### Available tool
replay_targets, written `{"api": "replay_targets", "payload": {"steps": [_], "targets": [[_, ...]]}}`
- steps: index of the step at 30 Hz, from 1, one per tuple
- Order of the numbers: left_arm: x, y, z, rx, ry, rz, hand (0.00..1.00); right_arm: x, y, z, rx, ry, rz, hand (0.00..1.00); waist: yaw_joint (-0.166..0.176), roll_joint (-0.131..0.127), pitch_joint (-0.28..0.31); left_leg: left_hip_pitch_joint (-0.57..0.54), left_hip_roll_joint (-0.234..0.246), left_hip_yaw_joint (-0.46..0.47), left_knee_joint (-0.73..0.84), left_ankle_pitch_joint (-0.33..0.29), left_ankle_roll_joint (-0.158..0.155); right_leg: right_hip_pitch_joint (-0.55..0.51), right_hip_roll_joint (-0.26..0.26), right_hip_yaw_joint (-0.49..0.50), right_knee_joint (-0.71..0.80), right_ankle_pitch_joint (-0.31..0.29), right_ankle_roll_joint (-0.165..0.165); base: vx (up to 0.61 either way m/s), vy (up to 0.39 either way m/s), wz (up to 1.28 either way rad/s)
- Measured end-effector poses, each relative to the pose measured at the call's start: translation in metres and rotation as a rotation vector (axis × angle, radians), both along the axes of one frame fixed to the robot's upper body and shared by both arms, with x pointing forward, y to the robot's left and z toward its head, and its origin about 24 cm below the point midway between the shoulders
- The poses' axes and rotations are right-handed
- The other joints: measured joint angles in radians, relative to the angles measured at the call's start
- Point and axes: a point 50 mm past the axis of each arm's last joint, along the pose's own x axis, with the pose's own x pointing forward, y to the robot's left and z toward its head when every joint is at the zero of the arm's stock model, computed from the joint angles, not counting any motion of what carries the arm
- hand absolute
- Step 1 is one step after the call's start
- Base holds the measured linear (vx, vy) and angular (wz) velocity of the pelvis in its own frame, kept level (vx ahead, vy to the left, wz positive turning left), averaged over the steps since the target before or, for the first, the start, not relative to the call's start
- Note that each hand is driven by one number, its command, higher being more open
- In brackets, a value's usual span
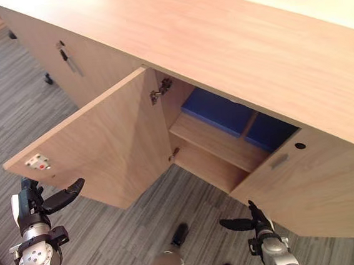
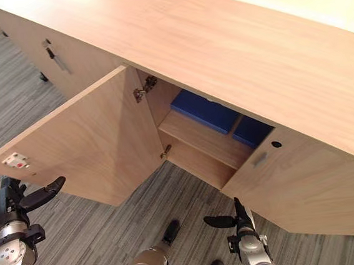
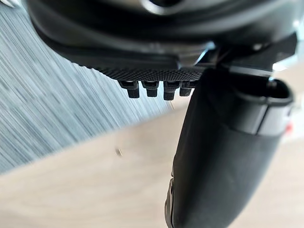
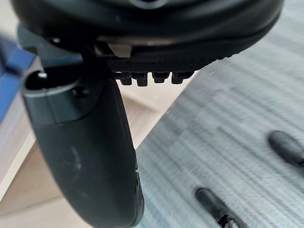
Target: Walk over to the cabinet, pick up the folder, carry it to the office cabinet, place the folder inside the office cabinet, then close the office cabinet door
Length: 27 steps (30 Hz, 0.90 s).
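Note:
A blue folder (image 1: 216,111) lies flat on the upper shelf inside the open office cabinet (image 1: 209,142), and more blue (image 1: 268,131) shows past a wooden divider. The cabinet's left door (image 1: 103,152) swings wide toward me; the right door (image 1: 313,182) is closed. My left hand (image 1: 46,201) hovers open just below the left door's outer corner, its thumb (image 3: 223,166) against the door's wood. Low under the right door, my right hand (image 1: 251,222) is open and empty, and past its thumb (image 4: 85,152) the folder (image 4: 12,71) shows.
The long wooden cabinet top (image 1: 249,38) runs across above the opening. A closed door with a dark handle (image 1: 70,61) is further left. A small lock plate (image 1: 37,162) sits at the open left door's corner. Grey striped carpet (image 1: 12,111) lies in front.

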Motion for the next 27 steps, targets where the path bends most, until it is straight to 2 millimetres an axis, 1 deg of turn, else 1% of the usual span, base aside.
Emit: {"api": "replay_targets", "payload": {"steps": [3,4,6,7,8,9,11,12,13,14,15,16,17,19,20,21,22,23,24,25,26,27], "targets": [[-0.004,0.0,-0.002,0.002,0.011,0.006,1.0,-0.014,-0.007,-0.004,0.002,0.036,-0.049,1.0,0.0,-0.008,-0.001,0.002,0.0,0.024,0.0,0.0,0.0,-0.003,-0.002,0.019,0.002,0.001,0.001,0.03,-0.022,-0.13],[-0.011,-0.006,-0.006,-0.012,0.011,0.018,1.0,-0.02,-0.011,-0.006,0.012,0.045,-0.086,1.0,-0.001,-0.009,-0.001,0.006,0.001,0.045,0.0,0.0,0.0,-0.004,-0.004,0.028,0.003,0.001,0.001,-0.01,-0.003,-0.14],[-0.016,-0.012,-0.01,-0.032,0.01,0.023,1.0,-0.022,-0.012,-0.006,0.018,0.046,-0.105,1.0,-0.002,-0.01,-0.001,0.01,0.003,0.051,0.0,0.0,0.0,-0.003,-0.004,0.035,0.006,0.001,0.001,-0.04,-0.004,-0.12],[-0.021,-0.019,-0.016,-0.053,0.011,0.022,1.0,-0.023,-0.013,-0.006,0.023,0.047,-0.115,1.0,-0.002,-0.01,-0.002,0.015,0.006,0.057,0.0,0.0,0.0,-0.004,-0.004,0.042,0.012,0.001,0.001,-0.22,0.018,-0.58],[-0.05,-0.041,-0.032,-0.109,0.033,0.022,1.0,-0.025,-0.011,-0.008,0.056,0.042,-0.17,1.0,-0.003,-0.011,-0.005,0.033,0.024,0.116,0.0,-0.01,-0.002,-0.02,-0.006,0.1,0.029,0.003,-0.005,-0.27,0.025,-0.68],[-0.056,-0.047,-0.035,-0.121,0.044,0.015,1.0,-0.028,-0.01,-0.009,0.067,0.046,-0.192,1.0,-0.003,-0.01,-0.006,0.033,0.031,0.138,0.0,-0.013,0.002,-0.029,-0.004,0.114,0.034,-0.001,-0.013,-0.31,0.033,-0.71],[-0.061,-0.055,-0.042,-0.142,0.076,-0.003,1.0,-0.034,-0.011,-0.011,0.075,0.058,-0.211,1.0,-0.004,-0.01,-0.008,0.029,0.04,0.16,0.0,-0.016,0.007,-0.041,0.0,0.13,0.037,-0.005,-0.006,-0.15,0.015,-0.13],[-0.065,-0.064,-0.05,-0.171,0.103,-0.016,1.0,-0.04,-0.011,-0.012,0.075,0.072,-0.22,1.0,-0.018,-0.01,-0.011,0.023,0.048,0.191,0.0,-0.016,0.007,-0.049,0.006,0.157,0.039,-0.005,-0.005,-0.11,0.017,0.03],[-0.067,-0.069,-0.055,-0.188,0.12,-0.022,1.0,-0.042,-0.011,-0.013,0.074,0.076,-0.222,1.0,-0.019,-0.009,-0.011,0.022,0.053,0.216,0.0,-0.016,0.006,-0.055,0.008,0.175,0.041,-0.005,-0.005,-0.12,0.037,-0.11],[-0.073,-0.078,-0.069,-0.225,0.179,-0.031,1.0,-0.045,-0.011,-0.013,0.074,0.082,-0.224,1.0,-0.019,-0.007,-0.013,0.022,0.06,0.258,0.0,-0.016,0.006,-0.068,0.01,0.213,0.049,-0.004,-0.003,-0.05,0.028,-0.32],[-0.077,-0.083,-0.077,-0.246,0.216,-0.032,1.0,-0.044,-0.011,-0.013,0.075,0.079,-0.224,1.0,-0.019,-0.006,-0.013,0.023,0.063,0.276,0.0,-0.015,0.006,-0.08,0.01,0.236,0.057,-0.004,-0.002,-0.06,0.056,-0.64],[-0.086,-0.092,-0.096,-0.284,0.325,-0.044,1.0,-0.042,-0.008,-0.011,0.08,0.062,-0.222,1.0,-0.026,-0.006,-0.013,0.021,0.067,0.312,0.0,-0.016,0.006,-0.102,0.013,0.289,0.062,0.0,0.005,-0.04,0.047,-0.64],[-0.09,-0.097,-0.103,-0.299,0.378,-0.057,1.0,-0.04,-0.007,-0.01,0.083,0.053,-0.221,1.0,-0.032,-0.007,-0.013,0.019,0.069,0.325,0.001,-0.016,0.007,-0.112,0.015,0.309,0.062,0.002,0.009,-0.05,0.071,-0.78],[-0.105,-0.122,-0.128,-0.323,0.585,-0.156,1.0,-0.032,-0.004,-0.006,0.088,0.013,-0.215,1.0,-0.061,-0.007,-0.013,0.007,0.073,0.388,0.005,-0.019,0.01,-0.16,0.021,0.399,0.066,0.007,0.017,-0.02,0.066,-0.8],[-0.107,-0.13,-0.133,-0.325,0.625,-0.191,1.0,-0.03,-0.004,-0.005,0.089,0.006,-0.214,1.0,-0.068,-0.008,-0.013,0.004,0.074,0.407,0.005,-0.021,0.013,-0.174,0.022,0.42,0.071,0.009,0.019,-0.02,0.059,-0.79],[-0.109,-0.143,-0.137,-0.331,0.672,-0.248,1.0,-0.029,-0.003,-0.004,0.088,-0.001,-0.209,1.0,-0.077,-0.009,-0.013,0.0,0.074,0.434,0.005,-0.022,0.015,-0.193,0.024,0.449,0.077,0.011,0.022,-0.02,0.042,-0.74],[-0.106,-0.147,-0.136,-0.331,0.671,-0.31,1.0,-0.028,0.001,-0.004,0.087,-0.002,-0.194,1.0,-0.094,-0.01,-0.014,-0.002,0.076,0.462,0.006,-0.025,0.017,-0.209,0.027,0.478,0.078,0.011,0.022,-0.03,0.057,-0.8],[-0.089,-0.151,-0.132,-0.254,0.658,-0.408,1.0,-0.028,0.004,-0.004,0.088,0.001,-0.178,1.0,-0.114,-0.01,-0.014,0.003,0.077,0.486,0.005,-0.026,0.017,-0.216,0.028,0.501,0.079,0.012,0.021,-0.02,0.041,-0.65],[-0.076,-0.154,-0.128,-0.224,0.637,-0.456,1.0,-0.029,0.005,-0.005,0.09,0.002,-0.172,1.0,-0.127,-0.01,-0.015,0.006,0.077,0.493,0.005,-0.027,0.017,-0.218,0.028,0.512,0.079,0.013,0.018,-0.03,0.033,-0.58],[-0.053,-0.162,-0.122,-0.163,0.605,-0.538,1.0,-0.028,0.009,-0.004,0.092,0.0,-0.153,1.0,-0.153,-0.011,-0.018,0.009,0.077,0.516,0.002,-0.032,0.025,-0.226,0.028,0.531,0.078,0.016,0.012,-0.04,0.036,-0.56],[-0.046,-0.167,-0.12,-0.165,0.587,-0.55,1.0,-0.025,0.011,-0.003,0.093,-0.011,-0.142,1.0,-0.173,-0.014,-0.019,0.008,0.077,0.534,0.001,-0.034,0.028,-0.236,0.027,0.548,0.074,0.026,-0.004,-0.03,0.046,-0.66],[-0.035,-0.174,-0.116,-0.154,0.552,-0.578,1.0,-0.025,0.011,-0.002,0.093,-0.016,-0.141,1.0,-0.184,-0.014,-0.02,0.008,0.077,0.551,0.001,-0.038,0.032,-0.242,0.027,0.562,0.066,0.031,-0.012,-0.02,0.041,-0.62]]}}
